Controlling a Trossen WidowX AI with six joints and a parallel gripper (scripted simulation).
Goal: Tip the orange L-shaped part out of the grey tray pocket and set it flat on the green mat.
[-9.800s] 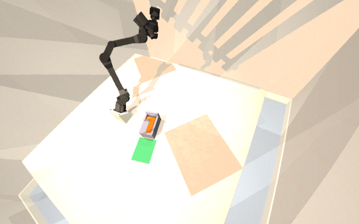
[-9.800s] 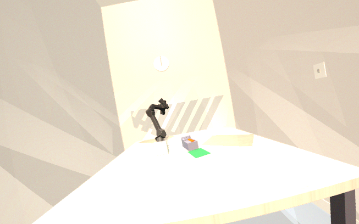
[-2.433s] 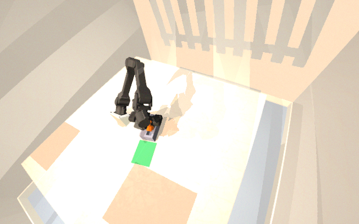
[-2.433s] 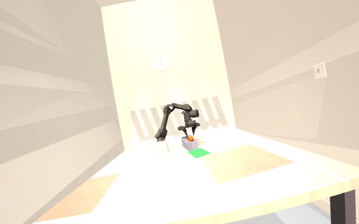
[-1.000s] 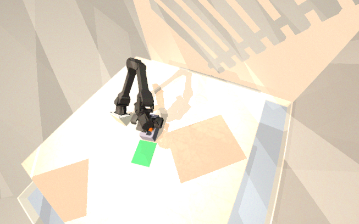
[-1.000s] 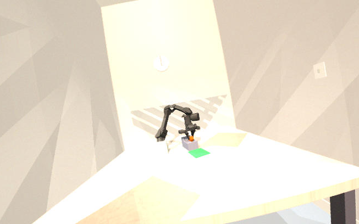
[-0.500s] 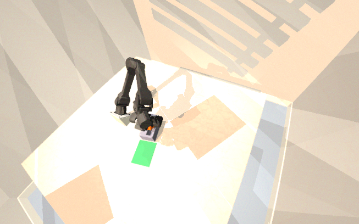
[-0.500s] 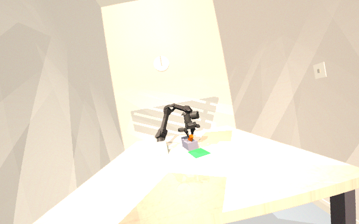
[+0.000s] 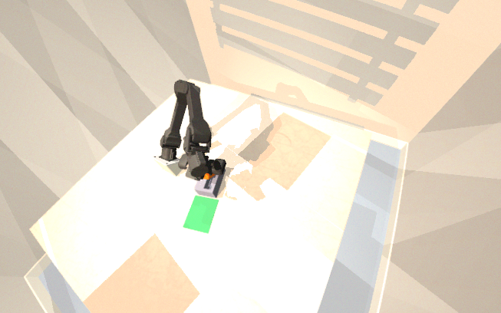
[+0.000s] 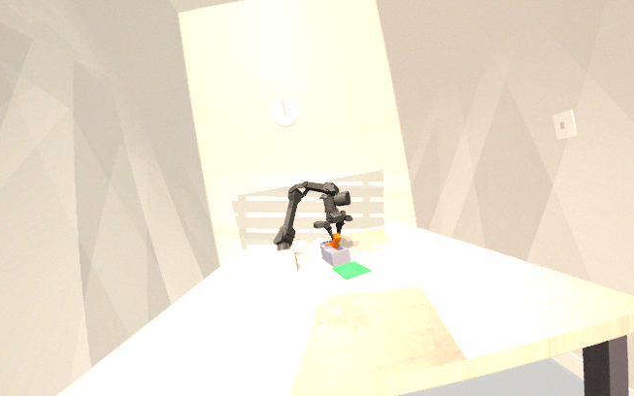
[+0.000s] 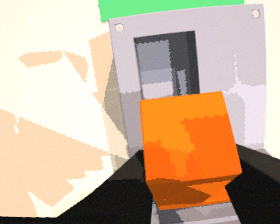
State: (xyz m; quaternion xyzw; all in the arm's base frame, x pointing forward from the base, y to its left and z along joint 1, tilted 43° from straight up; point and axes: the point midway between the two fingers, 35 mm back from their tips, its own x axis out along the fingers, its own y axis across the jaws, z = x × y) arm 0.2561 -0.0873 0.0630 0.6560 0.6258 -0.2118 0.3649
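The gripper [image 9: 208, 176] [image 10: 334, 237] [image 11: 183, 155] is clamped on the orange part [image 9: 208, 176] [image 10: 336, 241] [image 11: 186, 140], which stands steeply tilted, its long axis nearer upright than flat, with one end up between the fingers. It is above the grey tray [image 9: 205, 191] [image 10: 337, 257] [image 11: 231, 65]; whether its low end touches the pocket [image 11: 185, 50] I cannot tell. The tray's flat top lies between the part and the green mat [image 9: 201, 214] [image 10: 351, 270] [image 11: 171, 9], just beside the tray. A wall clock [image 10: 284, 112] hangs beyond the table [image 9: 268, 241] [image 10: 240, 319].
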